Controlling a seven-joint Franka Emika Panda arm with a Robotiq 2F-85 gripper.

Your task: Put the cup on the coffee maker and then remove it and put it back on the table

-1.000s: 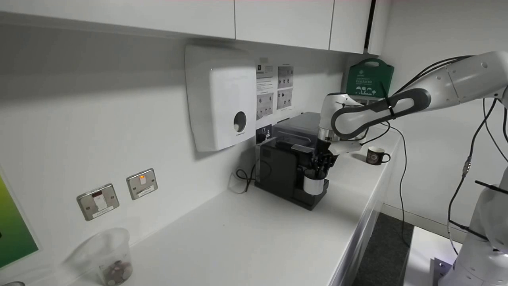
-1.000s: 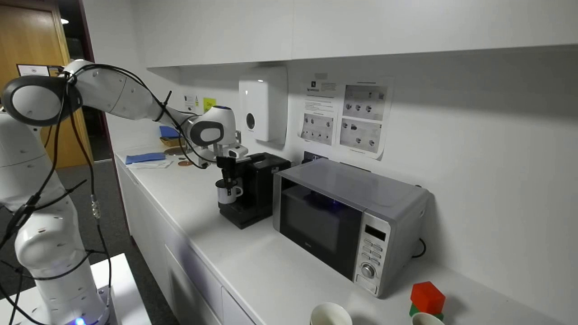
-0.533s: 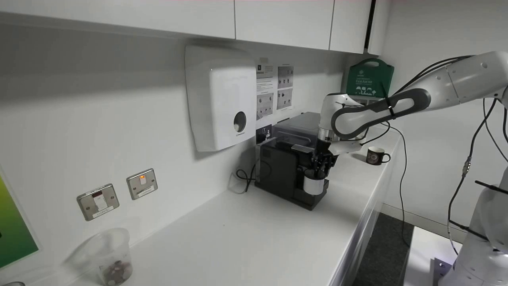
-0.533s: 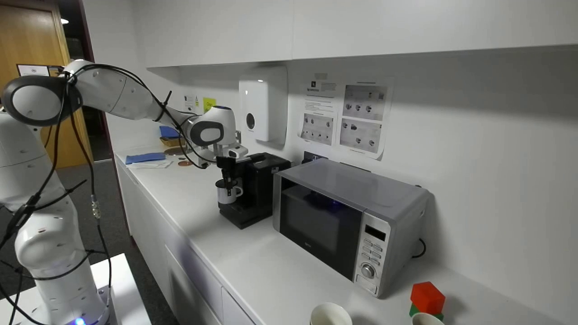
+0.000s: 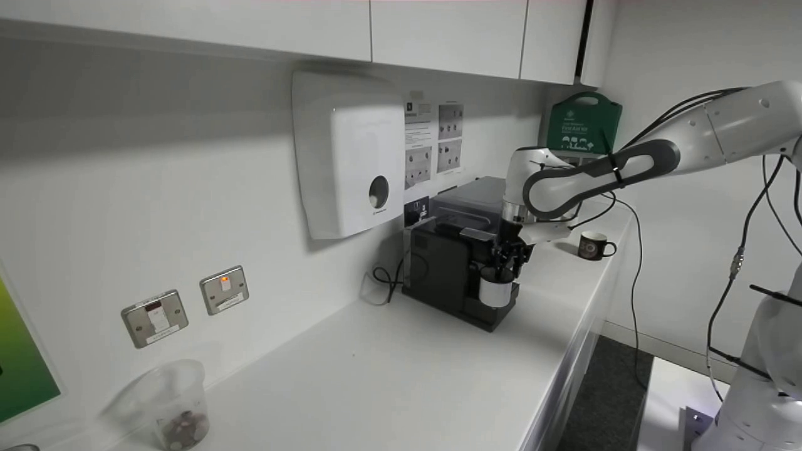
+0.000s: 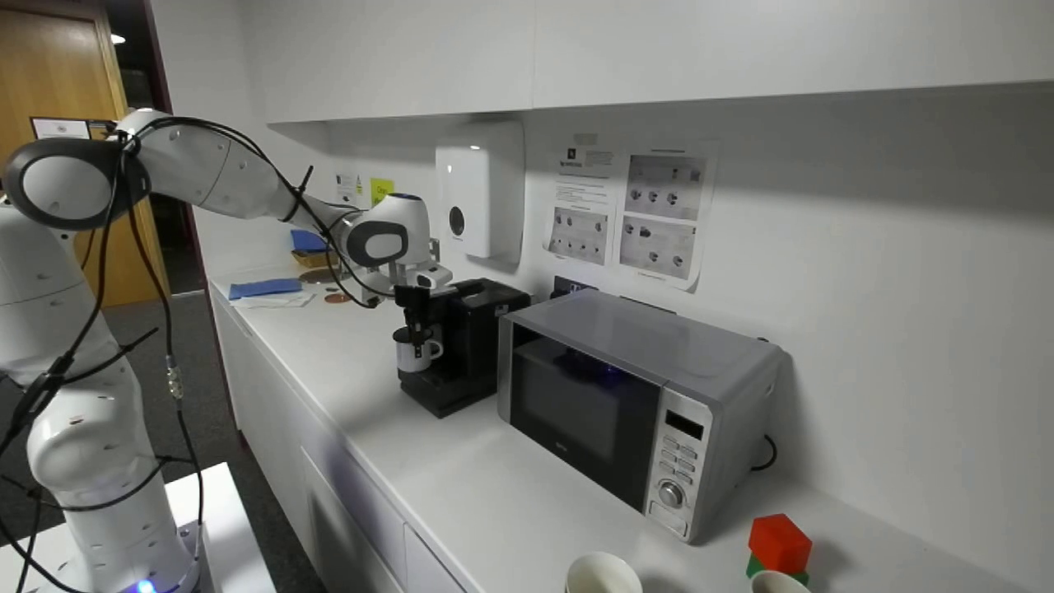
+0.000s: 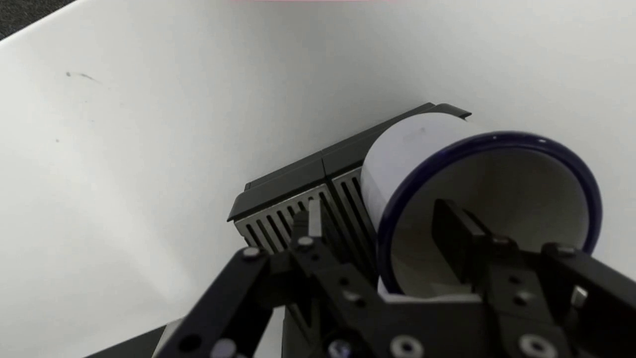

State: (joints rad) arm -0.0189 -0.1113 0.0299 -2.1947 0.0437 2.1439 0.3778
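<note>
The white cup (image 5: 495, 293) stands upright in the front recess of the black coffee maker (image 5: 438, 266), over its slotted drip tray (image 7: 283, 219). In the wrist view the cup (image 7: 407, 144) shows a dark blue rim, and its handle appears in an exterior view. My gripper (image 7: 377, 206) straddles the cup's wall: one of its fingers (image 7: 457, 228) reaches inside, while the opposite one hangs outside over the tray. Gaps show between both fingers and the wall, so the jaws are open. The table (image 5: 388, 376) is the long white countertop under the machine.
A grey microwave (image 6: 642, 371) sits right beside the coffee maker. Farther along stands a dark mug (image 5: 592, 245). A clear plastic container (image 5: 175, 407) is near the wall. A red block (image 6: 780, 543) and a pale cup (image 6: 603, 572) occupy the other end. Cupboards hang above.
The fingers have spread a little wider around the cup's wall. Arm, cup and coffee maker keep their places.
</note>
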